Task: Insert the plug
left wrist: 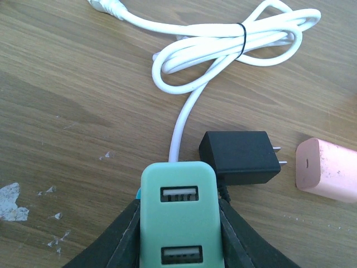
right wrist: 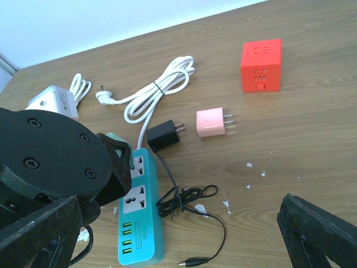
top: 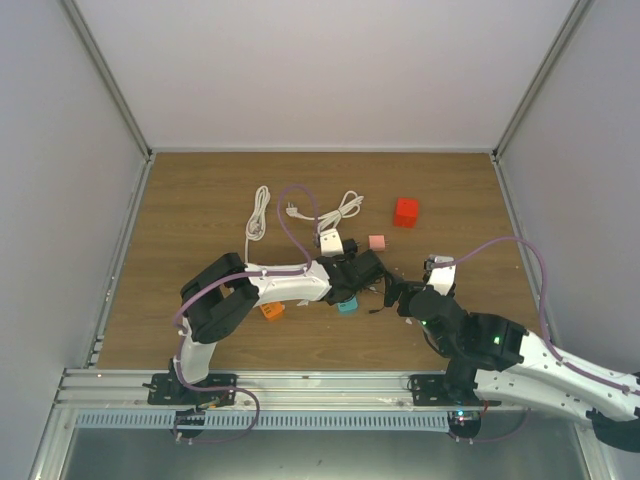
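The black plug [right wrist: 163, 135] lies loose on the wooden table [right wrist: 312, 139], flat on its side. Its prongs point toward a pink adapter [right wrist: 211, 123] nearby. The plug sits just beside the corded end of a teal power strip [right wrist: 139, 206], and its thin black wire [right wrist: 184, 200] trails off in a tangle alongside the strip. The left gripper [left wrist: 178, 215] is pressed together on a mint-green plug above the strip, pinching it between both fingers. The right gripper [right wrist: 178, 229] hangs above with fingers spread wide, holding nothing. By the look of it, the strip is not steadied, but the green plug is already grasped. Lining up the prongs and pushing it in remain.
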Controlling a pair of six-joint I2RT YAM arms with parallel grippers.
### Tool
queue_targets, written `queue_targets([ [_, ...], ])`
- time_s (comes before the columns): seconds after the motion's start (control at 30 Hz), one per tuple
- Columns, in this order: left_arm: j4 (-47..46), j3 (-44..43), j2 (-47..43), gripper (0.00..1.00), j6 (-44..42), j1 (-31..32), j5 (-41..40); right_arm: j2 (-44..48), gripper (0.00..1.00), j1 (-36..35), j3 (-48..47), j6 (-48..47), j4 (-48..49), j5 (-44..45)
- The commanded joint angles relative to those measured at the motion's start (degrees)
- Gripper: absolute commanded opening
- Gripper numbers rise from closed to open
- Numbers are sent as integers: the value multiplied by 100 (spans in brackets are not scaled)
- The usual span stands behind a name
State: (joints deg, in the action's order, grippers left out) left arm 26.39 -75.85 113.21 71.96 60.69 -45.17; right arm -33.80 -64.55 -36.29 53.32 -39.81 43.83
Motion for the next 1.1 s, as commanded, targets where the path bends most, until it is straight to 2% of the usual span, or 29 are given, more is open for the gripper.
queue_targets([
  [0.0, 403, 26, 184, 0, 1, 286, 122, 5, 100, -6, 97, -7, 234, 120],
  [0.43, 428, -342, 497, 0, -127, 453, 213, 32, 100, -5, 131, -23, 241, 84],
  [1.07, 360, -386, 141, 0, -312, 558, 125, 15, 100, -4, 169, -121, 348, 66],
])
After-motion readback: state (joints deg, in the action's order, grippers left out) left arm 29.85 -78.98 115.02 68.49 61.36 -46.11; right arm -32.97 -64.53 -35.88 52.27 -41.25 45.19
